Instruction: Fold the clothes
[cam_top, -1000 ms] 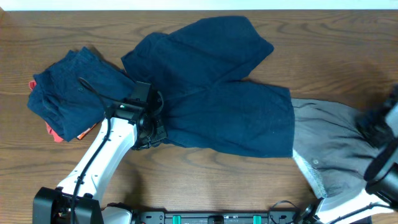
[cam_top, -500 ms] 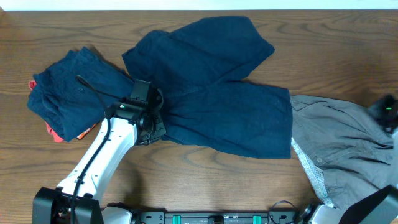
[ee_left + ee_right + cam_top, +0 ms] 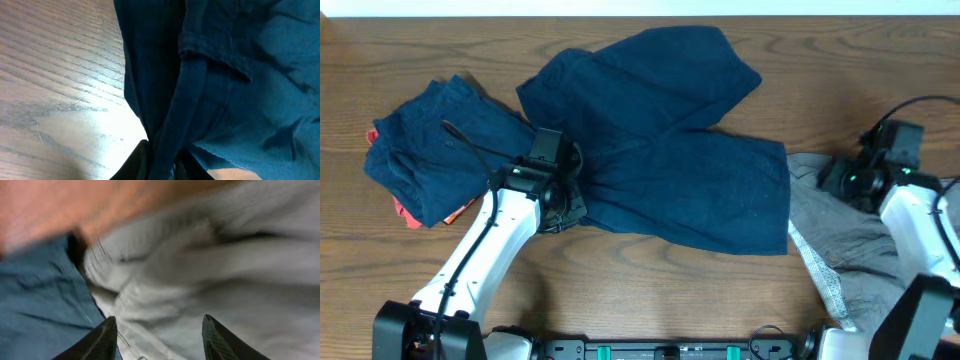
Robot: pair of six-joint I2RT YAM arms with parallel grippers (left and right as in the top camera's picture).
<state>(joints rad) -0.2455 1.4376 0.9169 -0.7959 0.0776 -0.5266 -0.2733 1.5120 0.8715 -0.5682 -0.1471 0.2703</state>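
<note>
lying flat, navy shorts are clamped at the edge by the left gripper.
right gripper is held spread above the grey garment.

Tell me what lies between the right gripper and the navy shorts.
Only the grey garment: the right gripper sits over it, and its fabric runs to the navy shorts edge. The overhead view shows this; the right wrist view agrees.

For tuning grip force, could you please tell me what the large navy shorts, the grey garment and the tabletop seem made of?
Large navy shorts: matte woven cloth, probably cotton; stitched seams, soft creases. Grey garment: thinner matte fabric, finely wrinkled. Brown tabletop: wood or wood-look laminate; visible grain.
</note>
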